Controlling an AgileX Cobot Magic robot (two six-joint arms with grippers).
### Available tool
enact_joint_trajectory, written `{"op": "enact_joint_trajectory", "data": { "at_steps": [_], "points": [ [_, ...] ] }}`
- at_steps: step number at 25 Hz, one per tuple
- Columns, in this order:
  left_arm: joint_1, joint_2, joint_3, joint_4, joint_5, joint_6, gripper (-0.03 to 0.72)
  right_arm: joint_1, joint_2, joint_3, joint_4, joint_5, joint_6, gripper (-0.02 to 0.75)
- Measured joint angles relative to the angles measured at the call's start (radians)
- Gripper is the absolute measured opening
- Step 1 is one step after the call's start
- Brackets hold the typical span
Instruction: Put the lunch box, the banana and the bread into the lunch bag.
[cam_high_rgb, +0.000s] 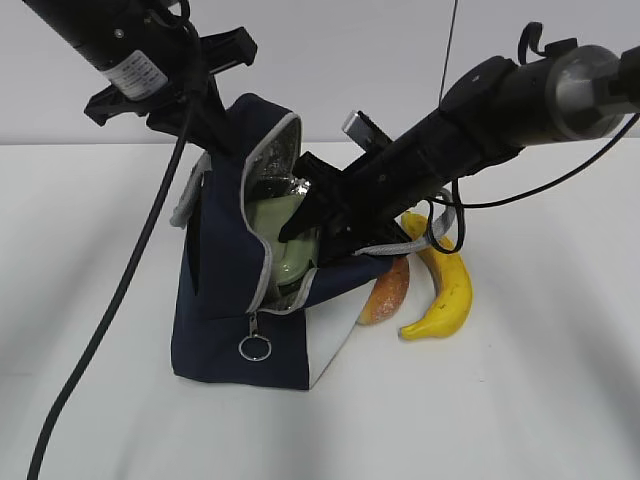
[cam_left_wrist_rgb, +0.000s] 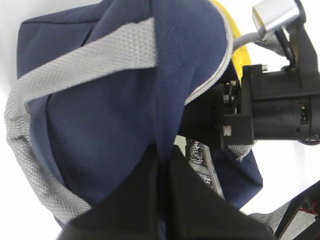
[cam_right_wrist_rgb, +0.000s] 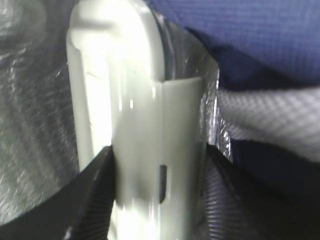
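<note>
- The lunch bag (cam_high_rgb: 235, 330) stands on the white table (cam_high_rgb: 540, 400), a boxy thing of navy woven fabric with a white end panel, its top flap unzipped and lifted.
- A grey zipper runs along the flap edge, and a metal ring pull (cam_high_rgb: 255, 347) hangs low on the front.
- The left gripper (cam_left_wrist_rgb: 162, 165) has its 2 black fingers pressed tight together, pinching a fold of the navy flap and holding it up.
- A grey strap handle (cam_left_wrist_rgb: 75, 55) of coarse webbing loops across the flap in the left wrist view.
- The right gripper (cam_high_rgb: 318, 222) reaches into the bag's mouth with its jaws about half spread, clamped on the lunch box (cam_high_rgb: 288, 245).
- In the right wrist view the black fingers (cam_right_wrist_rgb: 97, 200) sit on either side of the box's smooth, pale green side clip (cam_right_wrist_rgb: 160, 150); crinkled silvery lining lies around it.
- The lunch box is on edge inside the opening, its rounded sage lid facing out.
- The bread (cam_high_rgb: 388, 292), an oval roll with a reddish-brown crust, lies on the table against the bag's white end.
- The banana (cam_high_rgb: 445, 290), curved and smooth yellow, lies just beside the bread on its far side from the bag.
</note>
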Motion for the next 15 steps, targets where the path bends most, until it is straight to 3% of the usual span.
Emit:
{"op": "enact_joint_trajectory", "data": {
  "at_steps": [11, 15],
  "points": [
    [0.0, 0.0, 0.0, -0.005, 0.001, 0.0, 0.001, 0.0, 0.047, -0.008, -0.005, -0.012, -0.006, 0.38],
    [0.0, 0.0, 0.0, -0.006, 0.002, 0.007, 0.001, 0.0, 0.048, -0.008, -0.009, -0.008, -0.006, 0.416]
  ]
}}
